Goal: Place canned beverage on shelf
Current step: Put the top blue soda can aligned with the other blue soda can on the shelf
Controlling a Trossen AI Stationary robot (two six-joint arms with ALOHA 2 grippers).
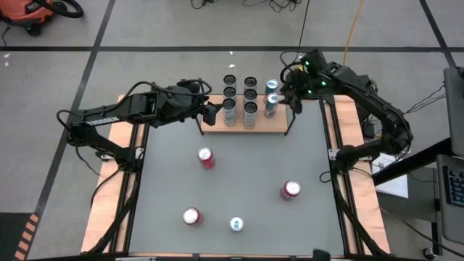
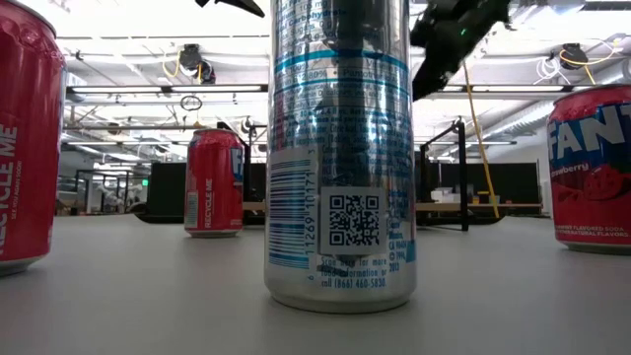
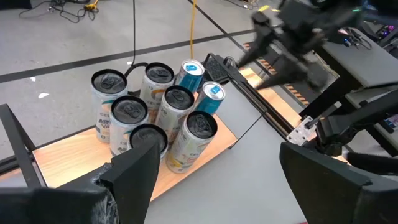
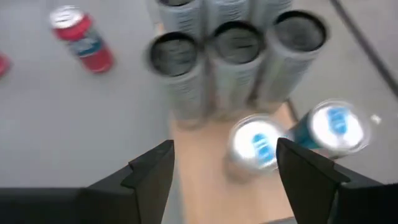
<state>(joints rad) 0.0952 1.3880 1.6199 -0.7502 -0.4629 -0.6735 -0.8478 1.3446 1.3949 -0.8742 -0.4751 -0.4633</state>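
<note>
Right gripper (image 4: 224, 163) hovers over the shelf (image 1: 264, 126), jaws wide, empty. Left gripper (image 1: 211, 113) waits beside it, jaws wide too.

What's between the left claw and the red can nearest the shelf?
Nothing visible. The left claw hangs open at the shelf's left end, and the red can stands just below it on bare tabletop. The right claw, also open, is over the blue-topped cans at the shelf's right end.

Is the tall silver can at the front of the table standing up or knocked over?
Standing up. The silver can rests on its base, and from above its round top faces up.
</note>
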